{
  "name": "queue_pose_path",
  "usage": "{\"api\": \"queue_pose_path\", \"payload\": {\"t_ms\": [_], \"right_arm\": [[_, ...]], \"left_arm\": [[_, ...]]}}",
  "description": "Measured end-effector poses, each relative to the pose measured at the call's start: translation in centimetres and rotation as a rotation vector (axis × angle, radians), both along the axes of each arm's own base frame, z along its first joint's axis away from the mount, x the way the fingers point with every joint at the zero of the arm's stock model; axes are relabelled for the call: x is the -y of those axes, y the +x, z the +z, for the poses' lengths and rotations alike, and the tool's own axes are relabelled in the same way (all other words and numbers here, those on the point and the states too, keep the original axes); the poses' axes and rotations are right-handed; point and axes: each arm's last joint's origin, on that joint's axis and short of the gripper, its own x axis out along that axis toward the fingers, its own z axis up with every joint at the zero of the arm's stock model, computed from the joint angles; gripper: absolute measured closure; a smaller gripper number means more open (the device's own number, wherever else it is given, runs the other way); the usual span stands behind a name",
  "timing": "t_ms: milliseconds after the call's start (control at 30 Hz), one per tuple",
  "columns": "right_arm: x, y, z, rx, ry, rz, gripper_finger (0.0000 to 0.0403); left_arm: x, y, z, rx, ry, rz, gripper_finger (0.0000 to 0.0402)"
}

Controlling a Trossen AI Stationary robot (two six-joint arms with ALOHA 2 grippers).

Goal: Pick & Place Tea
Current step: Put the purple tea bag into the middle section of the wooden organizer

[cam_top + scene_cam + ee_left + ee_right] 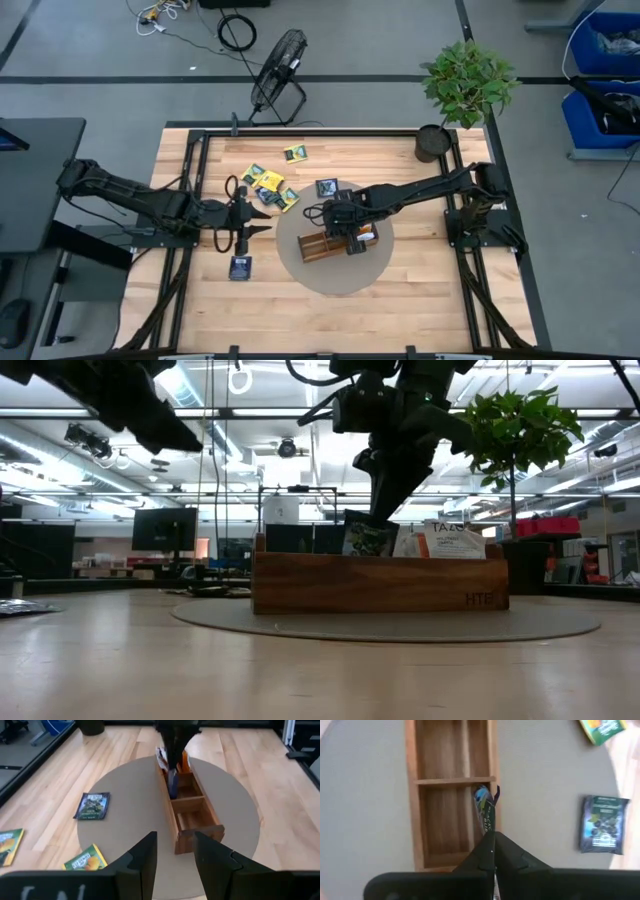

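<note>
Holding dark sachet (485,812) edge-on, right gripper (492,845) pinched shut over wooden tray (415,805) middle compartment. Orange sachets (455,542) already filed in end compartment. Loose tea (268,185) remained on table. Left gripper (175,852) waited apart, half-open, empty.

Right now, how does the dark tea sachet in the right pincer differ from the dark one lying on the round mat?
The held sachet stands on edge in the wooden tray's middle compartment; the mat sachet lies flat, face up. The right pincer is shut on the held sachet; nothing touches the mat sachet. One is inside the tray, the other beside it. Both are dark.
</note>
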Motion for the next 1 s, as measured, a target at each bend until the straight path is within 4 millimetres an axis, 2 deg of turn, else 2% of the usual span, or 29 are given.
{"api": "queue_pose_path", "payload": {"t_ms": [300,567,867,1000], "right_arm": [[0.01,0.05,-0.04,0.0,0.029,0.006,0.04],[0.37,0.28,-0.98,-0.04,0.019,-0.003,0.0401],[0.51,0.71,-0.37,-0.003,0.021,-0.007,0.0401],[0.52,0.71,-0.37,-0.003,0.022,-0.008,0.0389]], "left_arm": [[0.01,0.01,-0.52,0.023,-0.029,0.011,0.0271],[0.02,0.05,-0.42,0.033,-0.029,0.01,0.0271],[0.01,0.05,-0.39,0.036,-0.029,0.009,0.0271],[0.01,0.05,-0.4,0.036,-0.029,0.009,0.0271]]}}
